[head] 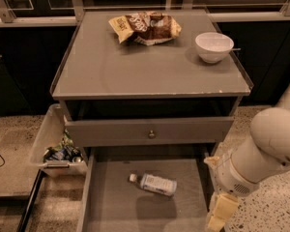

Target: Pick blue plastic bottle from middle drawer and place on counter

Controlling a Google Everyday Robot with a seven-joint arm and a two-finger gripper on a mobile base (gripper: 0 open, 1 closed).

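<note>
The blue plastic bottle (pixel 153 183) lies on its side on the bare floor of the open middle drawer (pixel 111 207), white cap pointing left. The counter (pixel 135 66) is the grey cabinet top above. My gripper (pixel 218 212) hangs at the drawer's right edge, low in the frame, to the right of the bottle and apart from it. It holds nothing that I can see.
A brown-and-yellow snack bag (pixel 145 27) and a white bowl (pixel 213 46) sit on the counter's far side. A shut drawer front with a brass knob (pixel 151 134) is above the open drawer. A bin of clutter (pixel 58 149) stands at the left on the floor.
</note>
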